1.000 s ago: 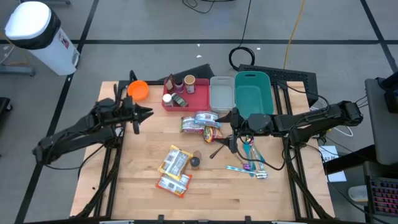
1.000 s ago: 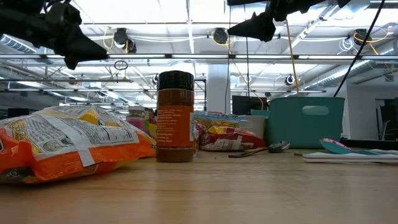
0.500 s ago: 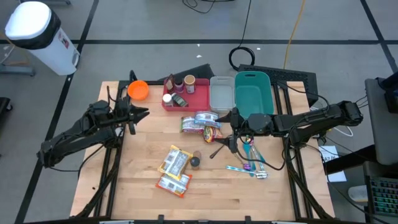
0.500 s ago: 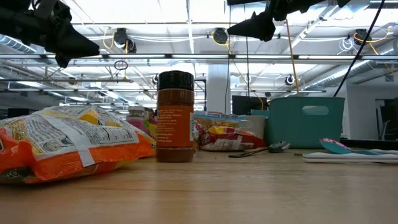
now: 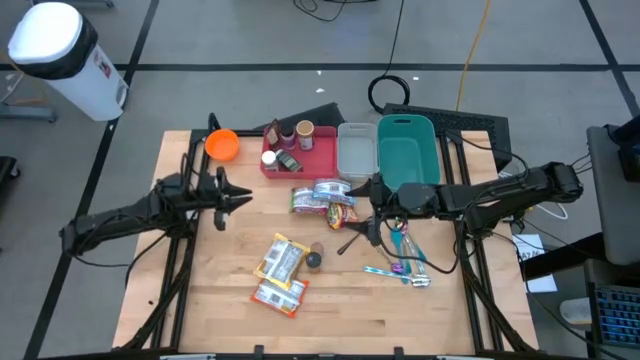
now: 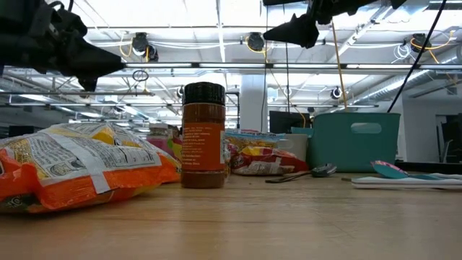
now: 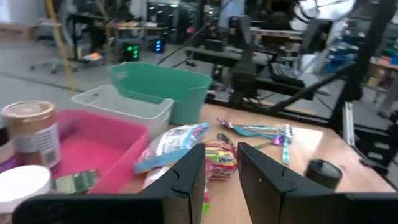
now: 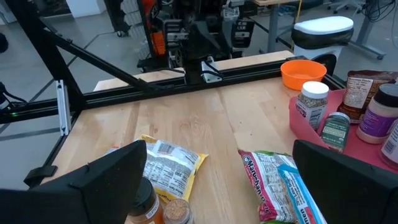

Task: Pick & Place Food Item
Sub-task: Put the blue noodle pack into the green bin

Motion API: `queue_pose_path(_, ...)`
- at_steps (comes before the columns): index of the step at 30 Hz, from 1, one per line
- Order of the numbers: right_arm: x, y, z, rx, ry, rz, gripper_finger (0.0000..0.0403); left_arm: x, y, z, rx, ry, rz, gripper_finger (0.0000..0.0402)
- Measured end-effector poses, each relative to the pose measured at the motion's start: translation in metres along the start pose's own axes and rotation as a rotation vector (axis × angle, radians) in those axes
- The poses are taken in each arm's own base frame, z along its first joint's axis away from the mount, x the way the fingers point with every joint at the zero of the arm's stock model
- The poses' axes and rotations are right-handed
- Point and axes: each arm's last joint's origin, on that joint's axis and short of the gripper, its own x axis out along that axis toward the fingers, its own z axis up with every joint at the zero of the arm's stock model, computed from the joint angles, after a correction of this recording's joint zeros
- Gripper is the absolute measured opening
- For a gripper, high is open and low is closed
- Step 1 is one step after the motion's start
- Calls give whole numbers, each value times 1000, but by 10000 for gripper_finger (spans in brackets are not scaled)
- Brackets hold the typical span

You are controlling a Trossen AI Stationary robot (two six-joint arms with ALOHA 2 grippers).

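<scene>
I have the left gripper point(image 5: 243, 197) hovering over bare wood at about nine o'clock from the table's centre, fingers narrowly apart and gripping nothing. The right gripper point(image 5: 372, 208) hangs at about three o'clock, jaws spread wide and empty, above the black spoon point(image 5: 352, 241). Between the two, at about twelve, lie the snack packets point(image 5: 323, 198), just in front of the pink tray point(image 5: 322, 147) of spice jars; the clear container point(image 5: 357, 152) and teal bin point(image 5: 407, 150) stand beside that tray, and the orange bowl point(image 5: 222, 145) sits at eleven. Toward six o'clock I see the yellow pouch point(image 5: 281, 259) with the spice jars point(image 5: 314, 261) just beside it, and another packet point(image 5: 278, 295) nearer the table's edge. Coloured utensils point(image 5: 404, 262) lie at four o'clock.
</scene>
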Motion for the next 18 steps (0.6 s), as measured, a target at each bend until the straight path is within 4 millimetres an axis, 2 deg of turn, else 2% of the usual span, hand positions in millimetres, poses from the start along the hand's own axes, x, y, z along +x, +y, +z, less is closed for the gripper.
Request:
queue_pose_path(4,9,0,-7,-6,29,-6,396,1,-3,-1,24,-12,-24,97)
queue_pose_path(10,34,-7,-22,-75,55,-61,396,1,-3,0,16,-17,-13,97)
queue_pose_path(18,67,-52,-54,-20,190,-248,396,1,-3,-1,-5,-14,-12,97)
